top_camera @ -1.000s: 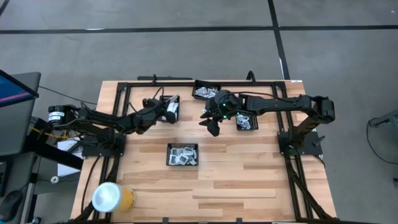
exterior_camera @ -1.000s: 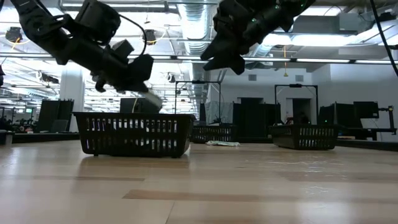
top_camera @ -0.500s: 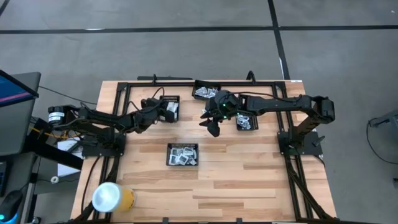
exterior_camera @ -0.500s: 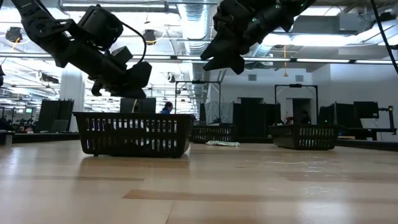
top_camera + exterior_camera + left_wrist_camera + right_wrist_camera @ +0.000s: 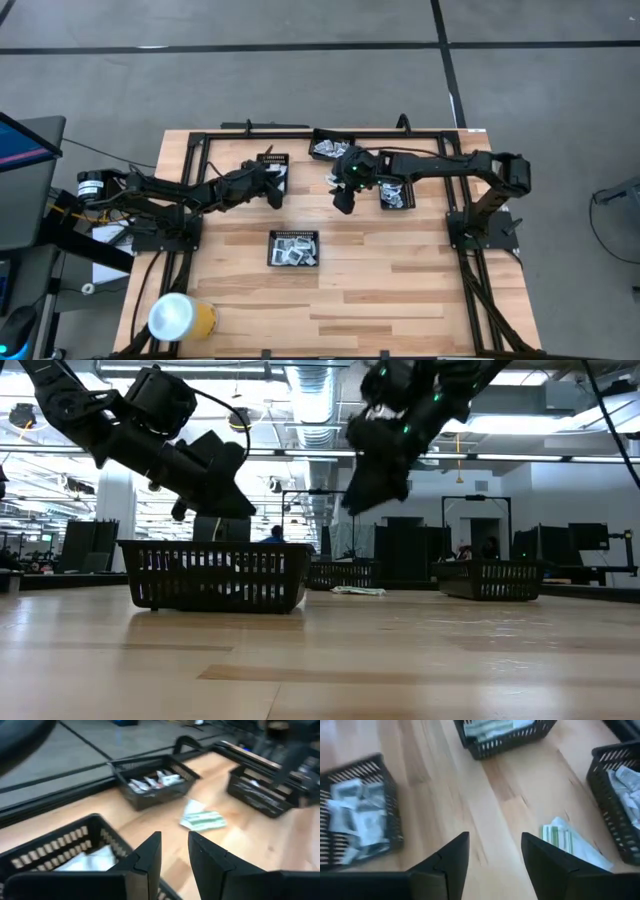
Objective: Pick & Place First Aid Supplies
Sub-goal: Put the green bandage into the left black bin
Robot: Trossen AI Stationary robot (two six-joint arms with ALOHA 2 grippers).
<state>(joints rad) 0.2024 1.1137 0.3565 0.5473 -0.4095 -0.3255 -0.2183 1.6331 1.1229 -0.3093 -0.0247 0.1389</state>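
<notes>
Pale green-white strips (image 5: 202, 820) lie loose on the wooden table (image 5: 400, 290), between the black mesh trays, with more sachets (image 5: 355, 817) already sorted in the front tray (image 5: 294, 248). Just beside those strips hovers the right gripper (image 5: 492, 857), jaws parted and empty. Left gripper (image 5: 175, 852) hangs over its own tray (image 5: 60, 845), fingers apart, nothing held. Judging by this, a pick is pending: the right gripper needs to descend squarely onto the strips

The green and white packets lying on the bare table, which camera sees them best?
The right wrist view: the green-and-white packets lie close and unblocked on the wood beside a black mesh tray. The left wrist view shows them farther off. The low view sees a thin sliver; in the high view the right arm partly hides them.
</notes>
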